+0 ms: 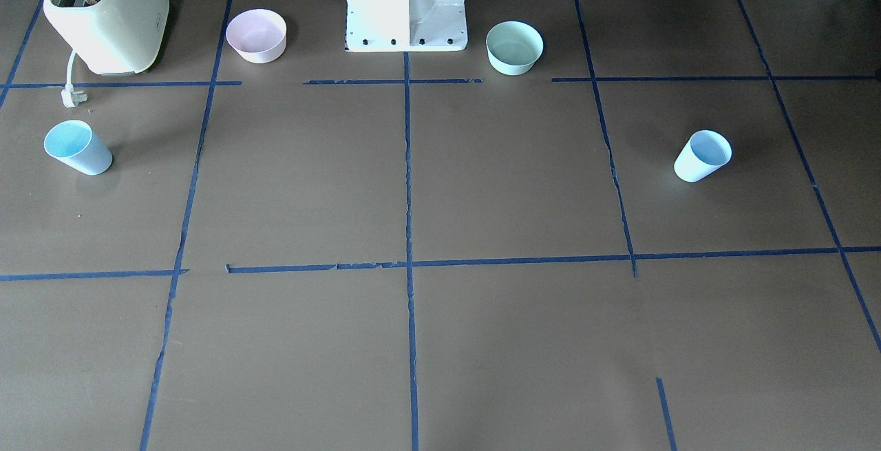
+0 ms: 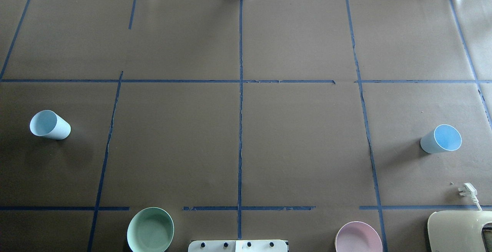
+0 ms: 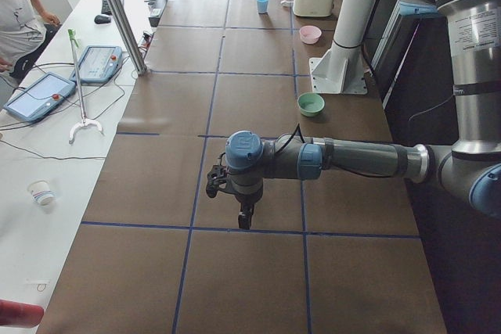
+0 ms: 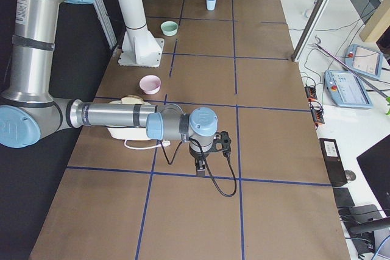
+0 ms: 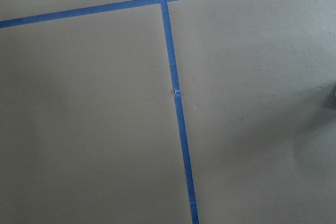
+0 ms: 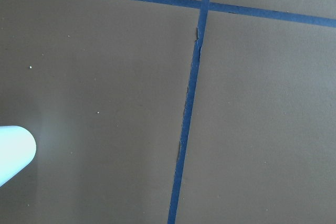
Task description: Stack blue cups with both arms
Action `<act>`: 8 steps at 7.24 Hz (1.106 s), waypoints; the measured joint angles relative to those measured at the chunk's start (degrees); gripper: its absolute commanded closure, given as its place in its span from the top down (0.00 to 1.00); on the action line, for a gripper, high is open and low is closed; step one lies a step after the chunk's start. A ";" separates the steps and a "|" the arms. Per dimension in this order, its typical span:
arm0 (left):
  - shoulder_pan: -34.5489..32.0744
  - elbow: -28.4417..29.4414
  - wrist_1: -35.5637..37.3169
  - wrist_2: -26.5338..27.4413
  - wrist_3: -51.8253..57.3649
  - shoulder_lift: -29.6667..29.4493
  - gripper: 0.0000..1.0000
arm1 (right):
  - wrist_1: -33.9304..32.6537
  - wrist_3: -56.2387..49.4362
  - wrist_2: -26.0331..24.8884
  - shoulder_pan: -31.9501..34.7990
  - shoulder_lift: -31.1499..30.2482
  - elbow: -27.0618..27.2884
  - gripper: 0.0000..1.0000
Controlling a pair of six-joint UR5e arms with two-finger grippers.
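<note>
One blue cup stands mouth up on my left side of the table; it also shows in the overhead view. The other blue cup stands mouth up on my right side, near the toaster, and in the overhead view. The two cups are far apart. My left gripper shows only in the exterior left view, pointing down over the paper; I cannot tell whether it is open or shut. My right gripper shows only in the exterior right view, pointing down; I cannot tell its state either. A pale cup edge shows in the right wrist view.
A pink bowl and a mint-green bowl flank the white pedestal. A cream toaster with a loose plug stands at my right rear. Blue tape lines cross the brown paper. An operator sits beside the table.
</note>
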 measured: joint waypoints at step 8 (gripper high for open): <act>1.31 -0.02 -6.48 -0.18 -1.13 -5.88 1.00 | 0.03 0.00 -0.06 0.00 0.00 0.76 1.00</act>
